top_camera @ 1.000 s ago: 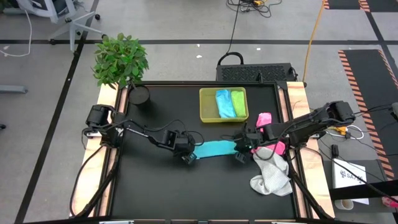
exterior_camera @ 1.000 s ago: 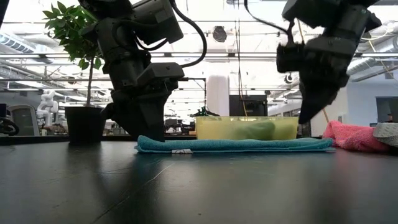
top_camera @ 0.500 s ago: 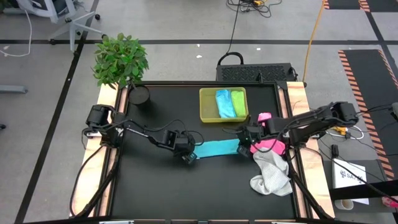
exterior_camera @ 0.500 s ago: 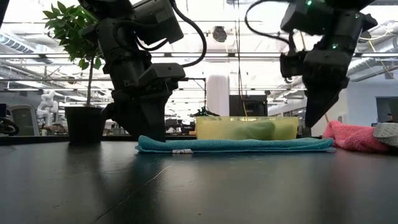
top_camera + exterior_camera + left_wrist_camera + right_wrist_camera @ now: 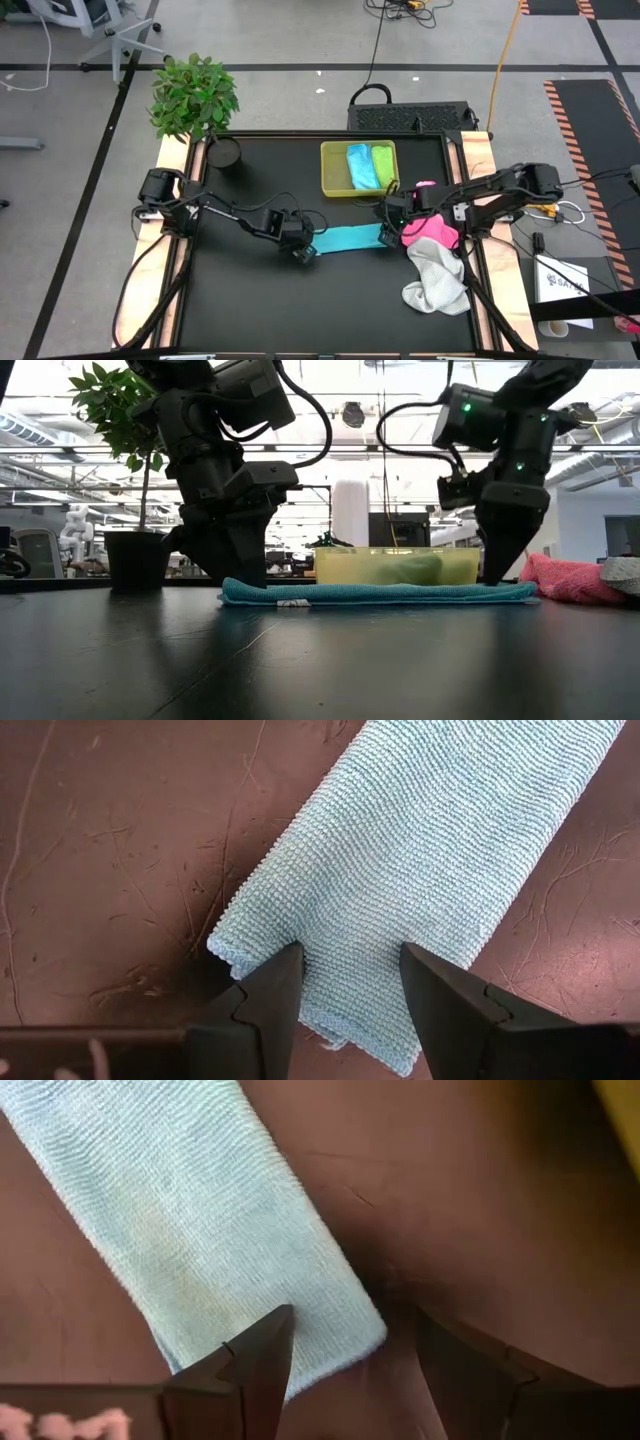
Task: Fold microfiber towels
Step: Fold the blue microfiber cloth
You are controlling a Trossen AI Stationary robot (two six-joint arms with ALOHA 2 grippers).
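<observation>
Teal towel [image 5: 346, 238]: I see it folded into a long strip, flat on the worktop [image 5: 250, 300], mid-table, between the two end effectors.
L end effector [image 5: 350, 982]: down at the strip's left end; fingers parted w/ the cloth edge between them. I can't tell if they pinch it.
R end effector [image 5: 350, 1342]: fingers spread wide, nothing held; I see it over the strip's right end, just above the cloth in the low view.
Tray [image 5: 335, 188]: yellow-green, toward the back of the worktop from the teal strip; I see a light blue towel [image 5: 360, 166] and a lime green towel [image 5: 383, 165] lying side by side inside.
Pink towel [image 5: 430, 228]: bunched by the right edge, near the R arm.
White towel [image 5: 436, 280]: crumpled heap at the right front, touching the pink one.
Plant [image 5: 193, 95]: potted, back-left corner.
</observation>
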